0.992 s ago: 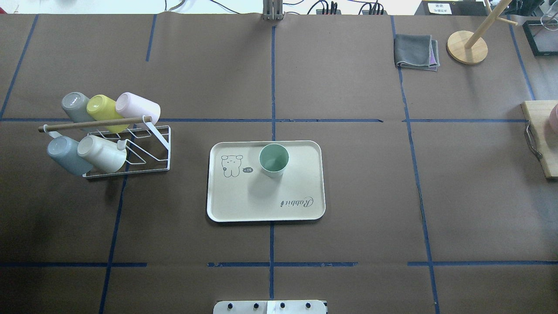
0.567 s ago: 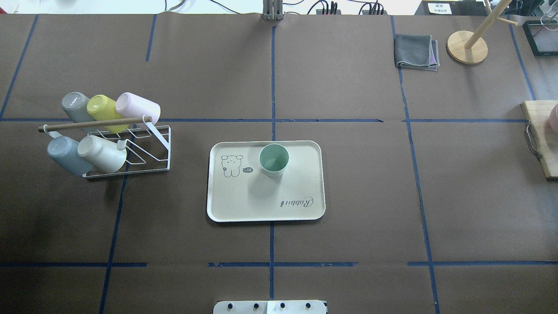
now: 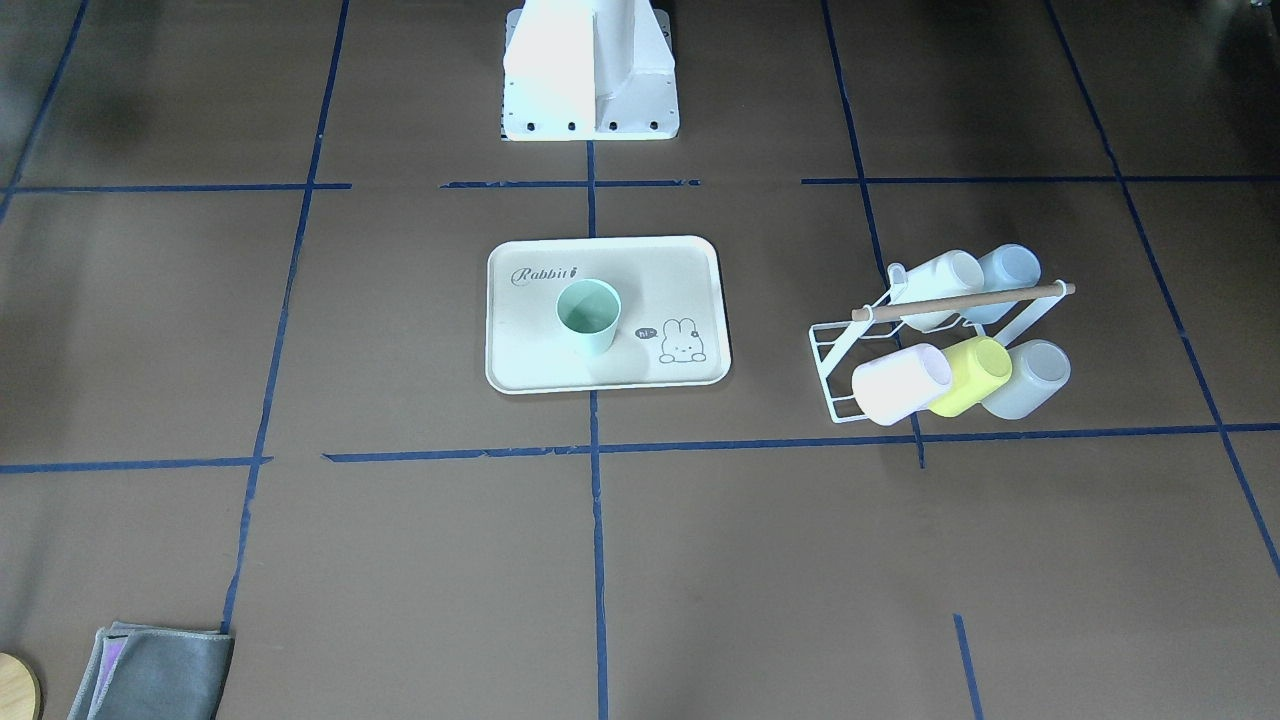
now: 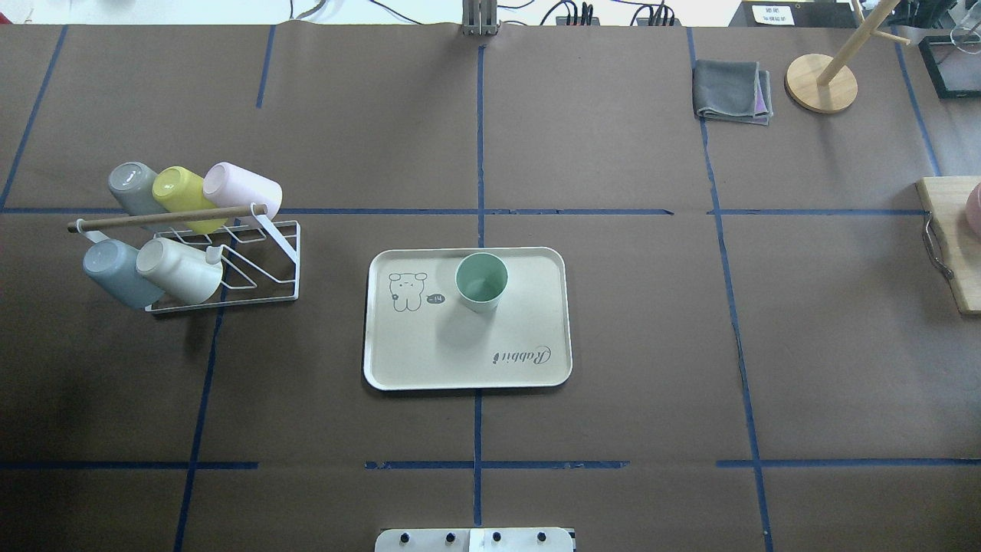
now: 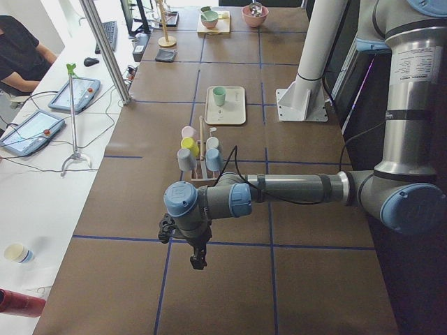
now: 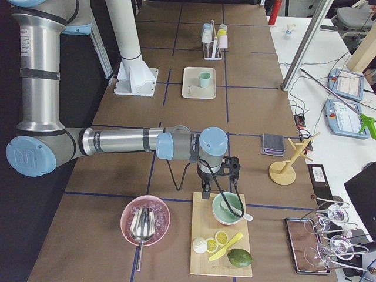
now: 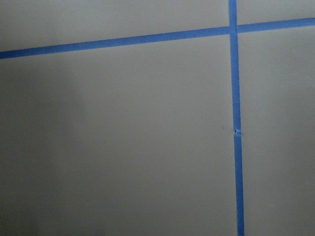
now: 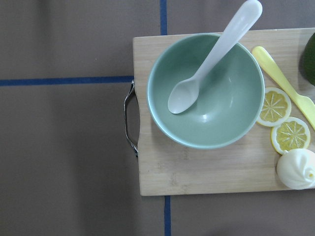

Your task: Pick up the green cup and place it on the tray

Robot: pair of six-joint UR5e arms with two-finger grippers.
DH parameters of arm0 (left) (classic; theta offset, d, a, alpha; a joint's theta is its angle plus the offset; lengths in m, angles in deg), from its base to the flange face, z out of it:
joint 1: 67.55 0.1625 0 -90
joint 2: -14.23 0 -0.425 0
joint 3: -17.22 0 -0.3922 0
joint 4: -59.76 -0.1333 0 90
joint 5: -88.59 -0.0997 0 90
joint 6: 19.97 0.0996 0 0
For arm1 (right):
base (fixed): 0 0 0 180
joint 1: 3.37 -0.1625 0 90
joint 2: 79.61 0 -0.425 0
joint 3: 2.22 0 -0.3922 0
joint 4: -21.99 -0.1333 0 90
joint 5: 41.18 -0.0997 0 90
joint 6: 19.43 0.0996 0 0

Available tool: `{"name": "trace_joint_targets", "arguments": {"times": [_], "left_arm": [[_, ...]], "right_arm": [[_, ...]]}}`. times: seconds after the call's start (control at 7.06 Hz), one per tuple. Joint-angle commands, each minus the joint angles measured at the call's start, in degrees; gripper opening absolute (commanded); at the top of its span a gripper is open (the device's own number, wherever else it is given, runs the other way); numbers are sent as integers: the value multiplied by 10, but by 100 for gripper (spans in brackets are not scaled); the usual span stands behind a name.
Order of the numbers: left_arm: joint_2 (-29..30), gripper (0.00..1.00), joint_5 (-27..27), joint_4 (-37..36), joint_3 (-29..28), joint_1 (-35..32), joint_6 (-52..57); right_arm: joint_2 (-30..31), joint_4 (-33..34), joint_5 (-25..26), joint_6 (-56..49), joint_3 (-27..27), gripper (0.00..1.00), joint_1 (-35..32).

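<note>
Brown taped tabletop (image 4: 613,345) is carrying the green cup (image 4: 481,281) upright on the tray (image 4: 398,360), far from my left gripper (image 5: 198,261) and right gripper (image 6: 205,194), both open and empty, so I am judging that hanging back, never nudging it, is safest.

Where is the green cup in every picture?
Front-facing: green cup centre, on the tray, beside the bunny.
Overhead: centre, upper half of the tray.
Exterior left: top middle, small, on the tray.
Exterior right: top middle, small, on the tray.
Left wrist: not there.
Right wrist: not there.
Landmark: the tray under it.
</note>
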Motion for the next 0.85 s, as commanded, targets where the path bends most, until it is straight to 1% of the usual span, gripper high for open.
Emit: {"name": "trace_joint_targets", "arguments": {"times": [0.0, 0.42, 0.71], "left_arm": [[2, 100, 2, 0, 1, 0, 0], [2, 100, 2, 5, 1, 0, 0], [0, 100, 9, 6, 1, 0, 0]], "right_arm": [[1, 53, -24, -51, 4, 100, -23], [1, -28, -22, -48, 56, 100, -23], [1, -32, -21, -48, 56, 100, -23]]}}
